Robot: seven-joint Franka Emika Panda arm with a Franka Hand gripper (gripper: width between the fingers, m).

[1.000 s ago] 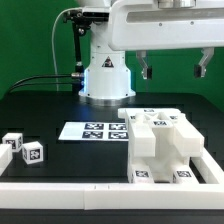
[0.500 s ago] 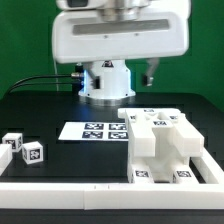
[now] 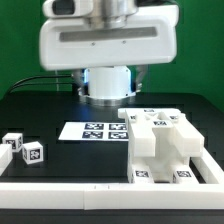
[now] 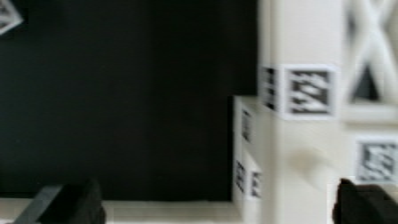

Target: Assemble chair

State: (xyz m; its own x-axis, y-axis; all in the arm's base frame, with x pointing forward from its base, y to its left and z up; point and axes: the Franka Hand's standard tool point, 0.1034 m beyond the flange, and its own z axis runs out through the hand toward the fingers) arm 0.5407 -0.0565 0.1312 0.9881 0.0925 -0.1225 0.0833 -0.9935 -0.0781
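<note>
The chair stands as a partly built white blocky structure (image 3: 160, 145) with black-and-white tags on the exterior view's right side of the black table. Two small loose tagged white pieces (image 3: 32, 153) (image 3: 12, 142) lie at the exterior view's left. The arm's bulky white hand (image 3: 105, 40) hangs high over the table's middle, and its fingers hardly show there. In the wrist view my gripper (image 4: 217, 205) is open, with dark fingertips (image 4: 64, 204) set wide apart. Far below it lies the tagged edge of the white structure (image 4: 306, 92) beside bare black table. Nothing is held.
The marker board (image 3: 95, 130) lies flat on the table just beside the structure. A white border rail (image 3: 60, 187) runs along the table's near edge. The robot's base (image 3: 105, 88) stands at the back, with a green backdrop behind it.
The hand has swung from the exterior view's upper right toward its left and middle and now fills the top of that view. The jaws have stayed open. The parts have not moved.
</note>
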